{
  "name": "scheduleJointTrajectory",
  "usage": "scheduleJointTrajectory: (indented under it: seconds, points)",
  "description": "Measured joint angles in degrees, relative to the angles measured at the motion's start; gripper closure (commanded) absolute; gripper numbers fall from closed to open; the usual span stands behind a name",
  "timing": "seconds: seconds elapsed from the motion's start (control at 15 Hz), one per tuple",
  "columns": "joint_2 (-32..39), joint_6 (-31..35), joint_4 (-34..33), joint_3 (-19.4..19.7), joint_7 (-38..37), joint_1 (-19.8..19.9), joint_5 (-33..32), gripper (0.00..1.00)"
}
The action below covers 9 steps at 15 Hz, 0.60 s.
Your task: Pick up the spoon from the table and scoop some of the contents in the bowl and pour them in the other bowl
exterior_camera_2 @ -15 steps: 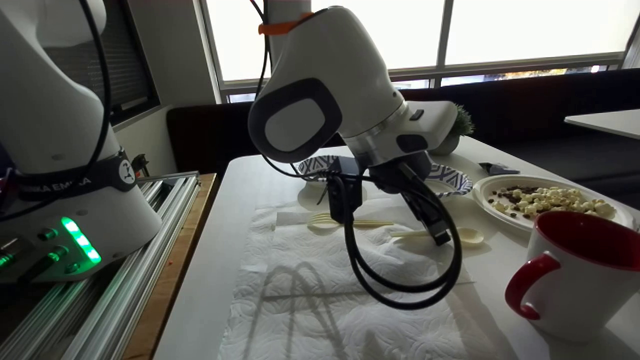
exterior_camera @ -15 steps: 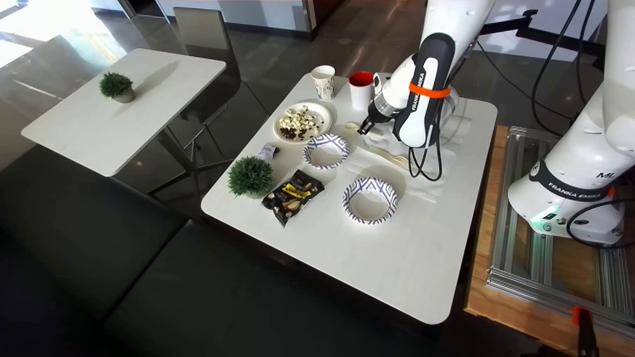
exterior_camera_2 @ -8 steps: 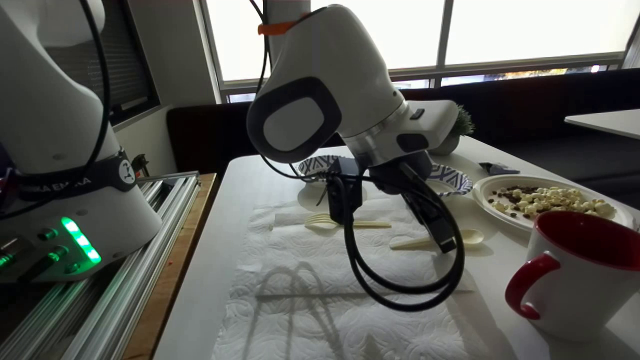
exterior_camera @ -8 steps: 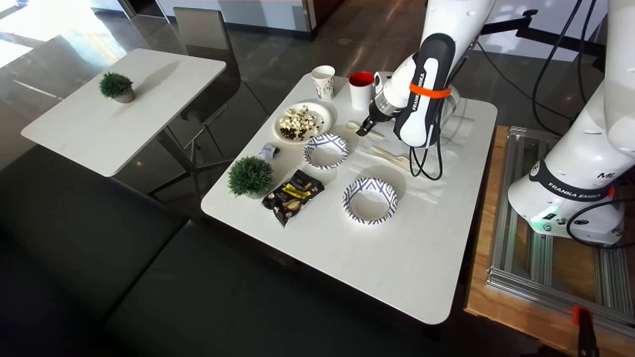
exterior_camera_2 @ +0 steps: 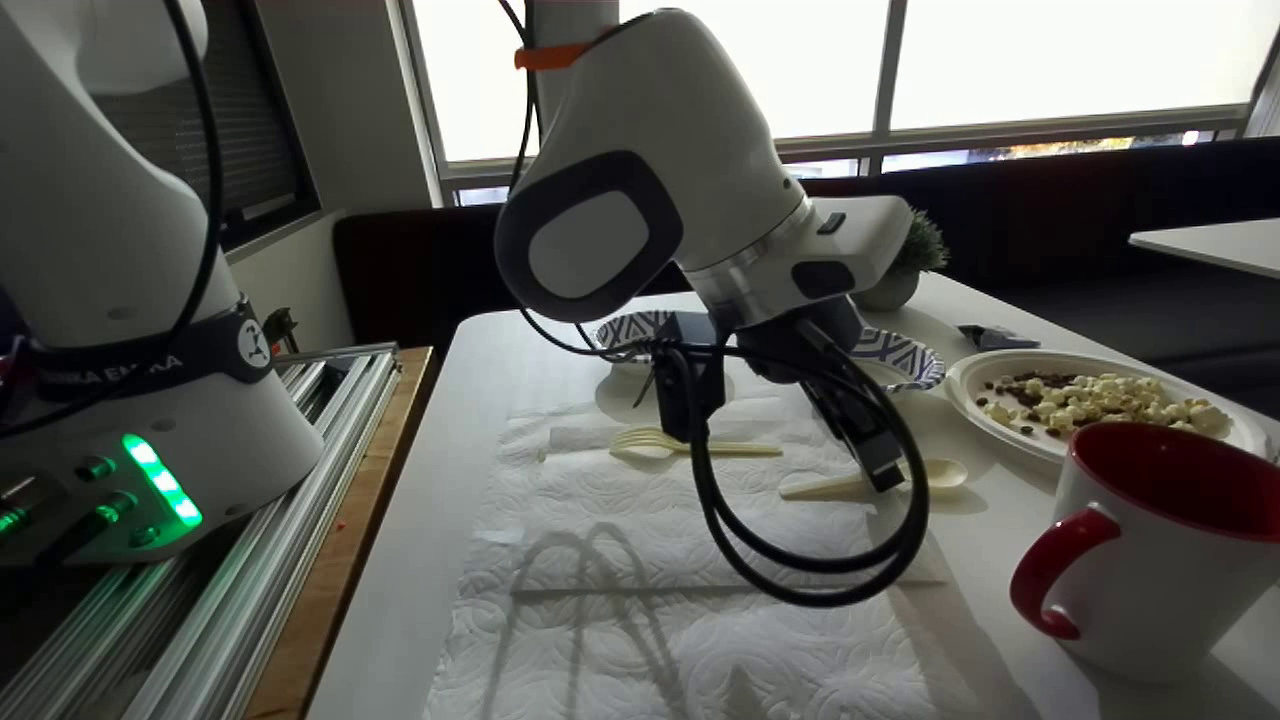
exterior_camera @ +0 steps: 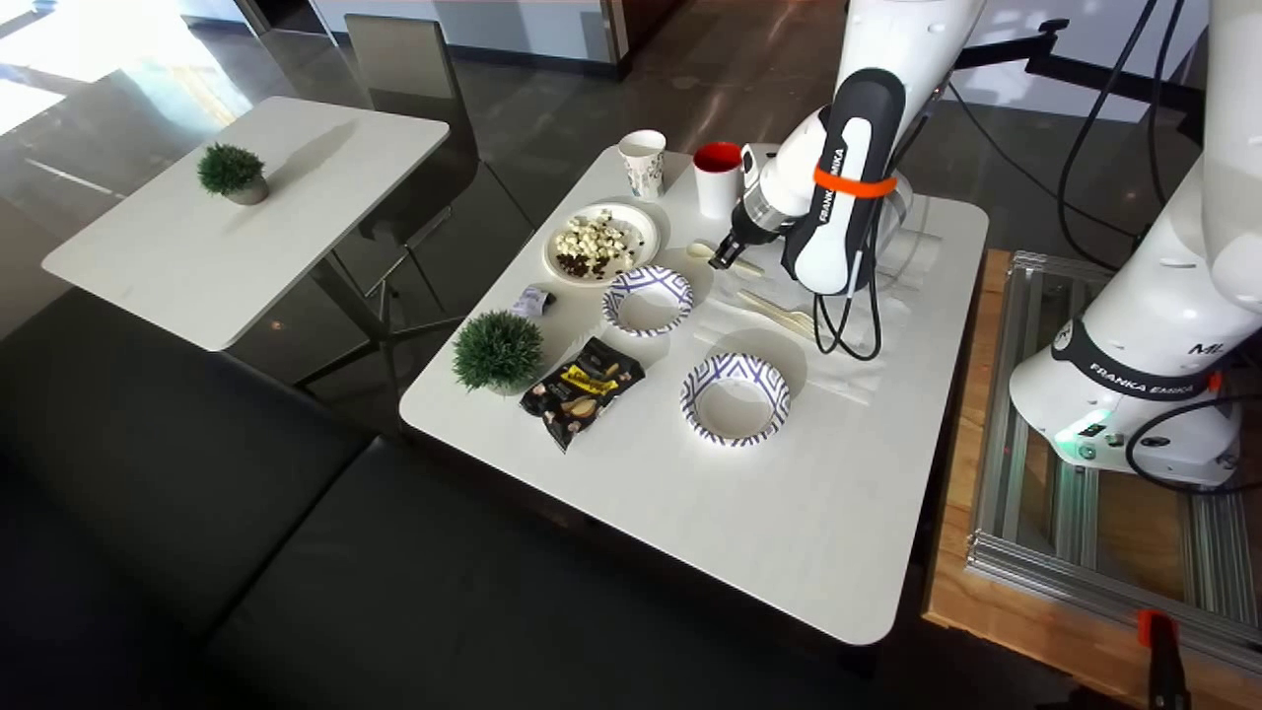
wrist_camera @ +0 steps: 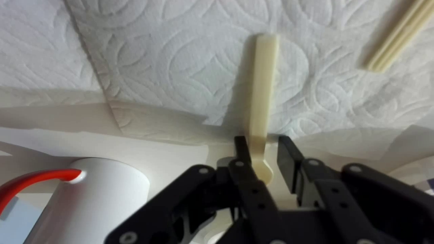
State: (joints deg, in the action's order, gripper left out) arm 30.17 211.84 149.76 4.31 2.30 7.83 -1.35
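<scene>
Wrist view: fingers held apart, spoon seen through the gap.
Base: "FRANKA EMIKA" printed.
Black bag: writing blurred.
Mug: placed near worktop edge.

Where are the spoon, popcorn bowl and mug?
Spoon (wrist_camera: 262, 95): wrist view, on its handle.
Popcorn bowl (exterior_camera: 648, 237): in an exterior view, on its rim.
Mug (exterior_camera_2: 1168, 568): in an exterior view, on its white outer wall.

In the wrist view, the tool hides part of the spoon at its six o'clock end, and a pale utensil is cut off at two o'clock. In an exterior view, the mug, cut off at four o'clock, hides some of the white bowl toward five.
</scene>
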Motion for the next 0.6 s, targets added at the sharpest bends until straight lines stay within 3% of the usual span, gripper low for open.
scheduleJointTrajectory:
  seconds: [0.07,0.6]
  points:
    - [0.0,0.0,0.0,0.1,0.0,-0.1,0.0,1.0]
    - [-0.7,0.0,0.5,0.5,0.1,-0.2,0.1,0.97]
